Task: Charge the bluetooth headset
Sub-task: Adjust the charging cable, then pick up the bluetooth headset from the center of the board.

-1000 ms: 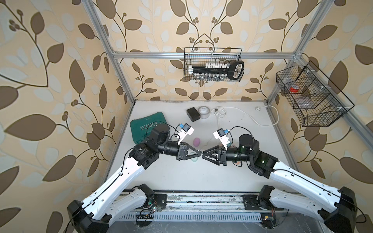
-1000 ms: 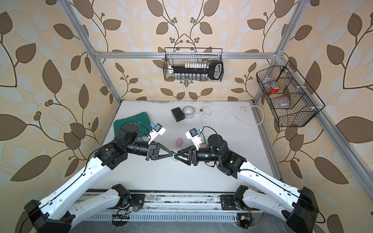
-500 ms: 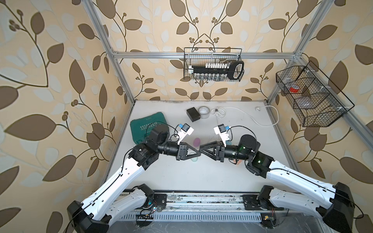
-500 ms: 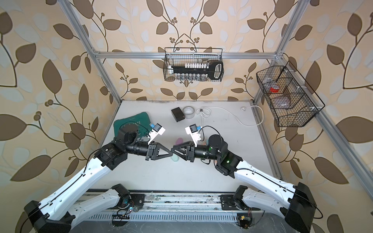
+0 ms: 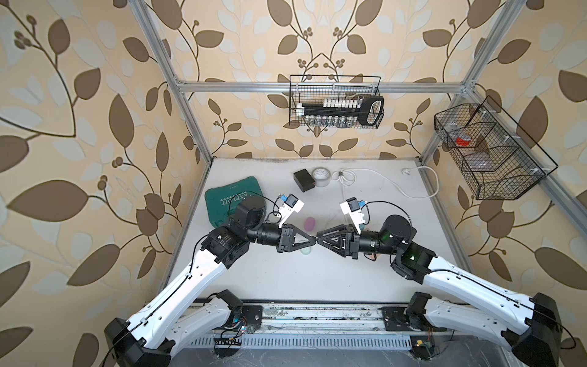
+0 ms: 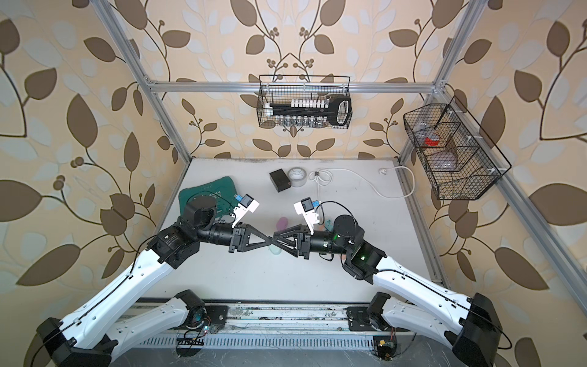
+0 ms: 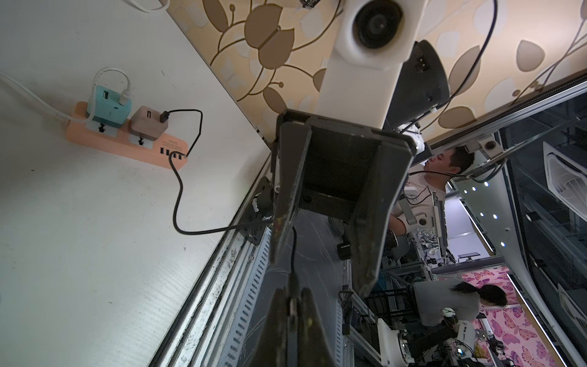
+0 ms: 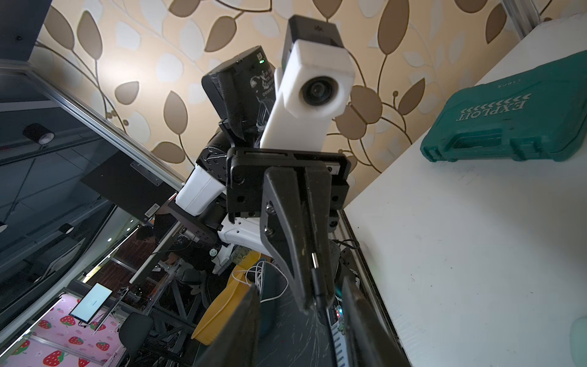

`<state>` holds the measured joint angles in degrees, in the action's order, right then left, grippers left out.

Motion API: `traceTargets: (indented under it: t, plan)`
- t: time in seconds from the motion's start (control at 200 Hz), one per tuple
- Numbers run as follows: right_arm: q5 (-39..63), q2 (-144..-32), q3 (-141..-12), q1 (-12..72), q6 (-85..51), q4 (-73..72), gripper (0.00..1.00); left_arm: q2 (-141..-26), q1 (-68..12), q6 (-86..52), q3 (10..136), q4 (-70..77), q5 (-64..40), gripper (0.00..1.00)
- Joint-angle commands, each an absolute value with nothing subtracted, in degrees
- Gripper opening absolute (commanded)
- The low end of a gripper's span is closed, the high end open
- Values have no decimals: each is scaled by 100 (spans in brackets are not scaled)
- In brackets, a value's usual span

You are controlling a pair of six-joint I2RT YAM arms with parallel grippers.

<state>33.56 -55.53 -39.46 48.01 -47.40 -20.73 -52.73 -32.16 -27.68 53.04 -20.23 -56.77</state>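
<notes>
You're at the handover of the plug, by my reading. Your left end effector [image 8: 313,295] is clamped on the black charging cable [image 7: 178,197] just behind its metal plug [image 8: 314,261]. The cable runs back to the orange power strip [image 7: 127,143].

Your right end effector [image 7: 320,276] meets it tip to tip, jaws apart on either side of the plug and gripping nothing.

What I take for the headset, a small pink oval [image 5: 309,223], lies on the table [image 7: 79,254] near the green case [image 8: 508,127], on its side toward the right arm.

Next, close the right squarely on the plug body before the left lets go, leaving the metal tip free.
</notes>
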Motion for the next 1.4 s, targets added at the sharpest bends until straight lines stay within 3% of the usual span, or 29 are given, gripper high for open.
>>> traceTargets:
  t: [0.0,0.225,0.64,0.765,0.95,1.24,1.315,1.394]
  plan:
    - [3498,-5557,-3875,4837,-4754,-2043,42,-5229,-3186,-2794,5394,-1823,-5729,1]
    - [3412,-5651,-3862,4848,-4664,-1992,45,-5170,-3182,-2845,5392,-1771,-5757,1]
    - [3667,-5755,-3983,4856,-4728,-2201,11,-5232,-3188,-2873,5362,-1734,-5818,2]
    - [3641,-5745,-3969,4852,-4698,-2197,4,-5187,-3185,-2870,5355,-1740,-5801,13]
    - [3616,-5689,-3950,4854,-4686,-2178,0,-5112,-3182,-2819,5384,-1916,-5680,55]
    - [3426,-5436,-3959,4769,-4498,-1622,0,-4976,-2927,-2534,5580,-2548,-5287,67]
    - [3407,-5334,-3989,4653,-4424,-1319,0,-4941,-2789,-2480,5656,-2803,-4967,78]
    - [3410,-5205,-3992,4446,-4356,-999,0,-4955,-2684,-2374,5768,-3137,-4527,78]
